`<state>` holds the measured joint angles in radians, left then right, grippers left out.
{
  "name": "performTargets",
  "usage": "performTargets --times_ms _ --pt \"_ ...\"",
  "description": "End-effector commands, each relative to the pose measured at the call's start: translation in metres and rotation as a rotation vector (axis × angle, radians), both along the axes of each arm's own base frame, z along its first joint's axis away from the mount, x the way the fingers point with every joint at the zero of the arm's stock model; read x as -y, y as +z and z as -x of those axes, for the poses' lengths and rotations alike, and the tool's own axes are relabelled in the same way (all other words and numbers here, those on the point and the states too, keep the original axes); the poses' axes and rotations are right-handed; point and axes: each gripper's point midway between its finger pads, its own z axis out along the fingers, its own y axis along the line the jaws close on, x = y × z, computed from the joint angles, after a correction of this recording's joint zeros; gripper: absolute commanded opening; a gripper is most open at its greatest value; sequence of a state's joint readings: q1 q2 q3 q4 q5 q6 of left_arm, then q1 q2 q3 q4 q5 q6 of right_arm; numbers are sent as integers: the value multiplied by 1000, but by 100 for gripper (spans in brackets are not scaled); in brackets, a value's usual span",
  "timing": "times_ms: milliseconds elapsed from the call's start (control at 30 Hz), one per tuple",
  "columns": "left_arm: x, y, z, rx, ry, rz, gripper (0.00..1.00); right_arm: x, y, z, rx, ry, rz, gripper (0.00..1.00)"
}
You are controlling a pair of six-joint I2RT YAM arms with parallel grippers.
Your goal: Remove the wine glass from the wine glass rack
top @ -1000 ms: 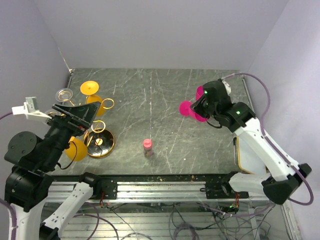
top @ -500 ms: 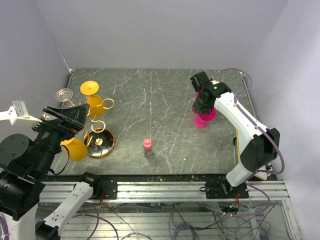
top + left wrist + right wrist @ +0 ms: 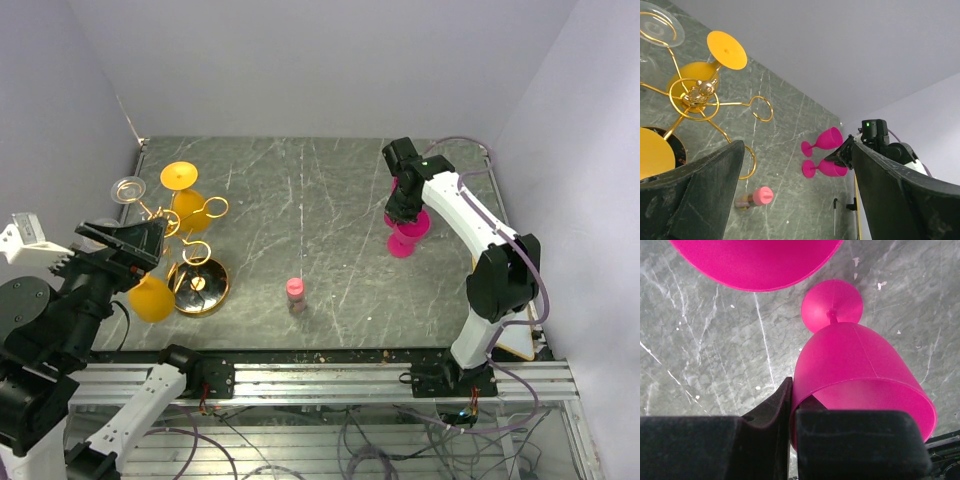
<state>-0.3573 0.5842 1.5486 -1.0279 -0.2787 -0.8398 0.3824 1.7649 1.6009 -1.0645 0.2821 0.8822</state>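
The gold wine glass rack [image 3: 199, 284] stands at the left, with its post [image 3: 700, 90] in the left wrist view. Two orange wine glasses [image 3: 181, 186] [image 3: 150, 298] and two clear ones [image 3: 128, 187] hang on its arms. My right gripper [image 3: 403, 203] [image 3: 792, 407] is shut on the rim of a pink wine glass [image 3: 860, 365] [image 3: 409, 238], held upright with its foot low over the table at the right. A second pink wine glass [image 3: 755, 260] [image 3: 827, 138] stands just beside it. My left gripper [image 3: 796, 150] [image 3: 118, 243] hangs open and holds nothing, above and near the rack.
A small bottle with a pink cap [image 3: 295, 291] [image 3: 755, 197] stands near the middle front. A white board with a yellow edge [image 3: 492, 310] lies at the right edge of the table. Grey walls close in the back and both sides.
My right arm swung the pink glass from a tilted hold to upright and lowered it beside the other pink glass. My left arm drew back toward the near left, still open.
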Motion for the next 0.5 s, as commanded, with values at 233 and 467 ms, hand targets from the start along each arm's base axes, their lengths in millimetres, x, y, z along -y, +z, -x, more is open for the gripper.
performTargets --times_ms 233,467 --pt "-24 -27 12 -83 124 32 96 -6 4 -9 28 -33 -38 0" --pt "-41 -47 27 -115 208 98 89 -3 7 -9 42 -36 -28 11"
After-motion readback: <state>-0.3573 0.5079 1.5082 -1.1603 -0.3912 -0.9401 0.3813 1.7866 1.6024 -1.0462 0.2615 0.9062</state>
